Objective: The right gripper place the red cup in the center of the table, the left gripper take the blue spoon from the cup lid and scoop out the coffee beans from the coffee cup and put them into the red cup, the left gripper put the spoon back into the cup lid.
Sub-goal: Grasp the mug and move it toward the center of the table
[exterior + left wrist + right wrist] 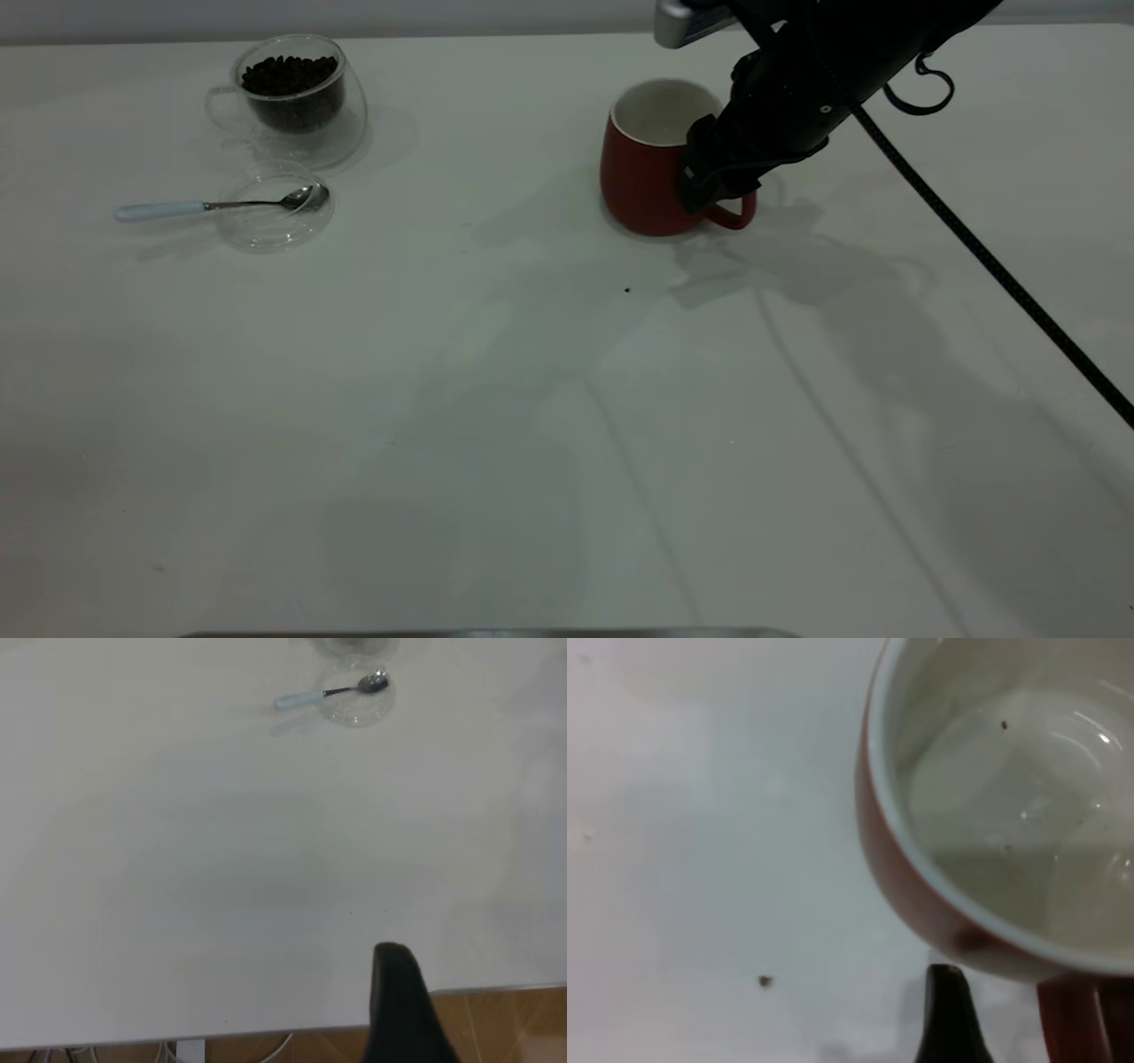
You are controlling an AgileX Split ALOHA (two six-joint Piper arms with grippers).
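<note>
Exterior view: the red cup (pixel 645 168) stands upright on the worktop (pixel 496 425), toward one o'clock from the centre. The right gripper (pixel 713 190) is at the cup's handle side, fingers open at the handle. The coffee cup (pixel 297 97), holding coffee beans (pixel 289 75), stands at ten o'clock; the cup lid (pixel 273 213) lies just in front of it, with the blue spoon (pixel 168 209) resting bowl-down in it.

Left wrist view: one finger of the left gripper (pixel 403 1010) shows above the worktop edge; the fingers are released. Spoon and lid lie well apart from it.

Right wrist view: the cup's white inside shows no beans; one dark finger (pixel 948 1019) sits beside the handle.
</note>
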